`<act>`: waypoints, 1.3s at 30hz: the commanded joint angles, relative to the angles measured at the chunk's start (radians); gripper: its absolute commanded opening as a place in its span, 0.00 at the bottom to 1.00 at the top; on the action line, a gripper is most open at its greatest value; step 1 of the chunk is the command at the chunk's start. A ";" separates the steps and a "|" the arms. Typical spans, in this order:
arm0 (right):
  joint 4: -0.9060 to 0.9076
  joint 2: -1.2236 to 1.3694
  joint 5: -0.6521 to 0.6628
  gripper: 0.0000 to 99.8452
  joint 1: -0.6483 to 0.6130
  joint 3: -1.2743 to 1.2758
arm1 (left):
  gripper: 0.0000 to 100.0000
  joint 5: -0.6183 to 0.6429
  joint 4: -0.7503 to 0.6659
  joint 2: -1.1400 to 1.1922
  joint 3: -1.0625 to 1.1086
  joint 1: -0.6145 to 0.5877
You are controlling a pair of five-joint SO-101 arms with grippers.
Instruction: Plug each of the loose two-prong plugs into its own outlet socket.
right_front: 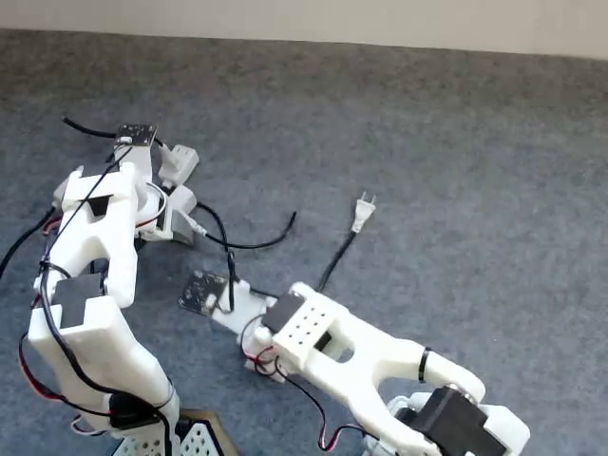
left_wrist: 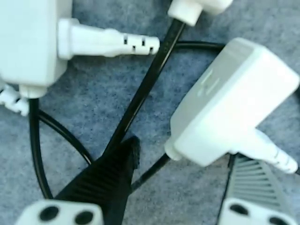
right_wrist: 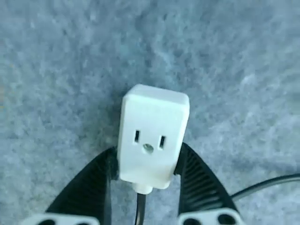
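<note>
Fingers (right_wrist: pixel 91 187) of your right gripper (right_wrist: pixel 147 157) press against both sides of a white socket (right_wrist: pixel 152 133). Its face is turned up to the wrist camera and the slots are empty, so nothing is plugged in there yet.

Your left gripper (left_wrist: pixel 185 157) has its fingers spread wide and, as far as I can judge, holds nothing. A black cord (left_wrist: pixel 140 93) passes under the dark finger. Two more white blocks lie at its tips: one block (left_wrist: pixel 28 42) and a second block (left_wrist: pixel 234 103). Each has a ribbed white stub leaving it. Each stub looks like a seated plug rather than the block's own tail.

The loose plug (right_front: pixel 363 211) lies on the carpet (right_front: pixel 475 142), far and right of both grippers, with its prongs pointing far. It is well apart from every socket. The plug's cord (right_front: pixel 337 256) trails near, toward your right arm.

My judgement is that the task is well along. You have a socket in hand but no plug gripped, and at least this plug is left to seat.
</note>
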 commanded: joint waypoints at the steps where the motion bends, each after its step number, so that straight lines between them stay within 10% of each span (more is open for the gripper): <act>1: -0.054 -0.045 0.014 0.04 -0.021 0.036 | 0.30 0.009 -0.041 0.005 0.004 0.005; 10: -0.051 -0.056 0.009 0.39 -0.039 0.028 | 0.30 0.009 -0.041 0.005 0.004 0.005; 39: -0.143 -0.114 -0.021 0.40 0.104 0.107 | 0.30 0.008 -0.040 0.005 0.005 0.005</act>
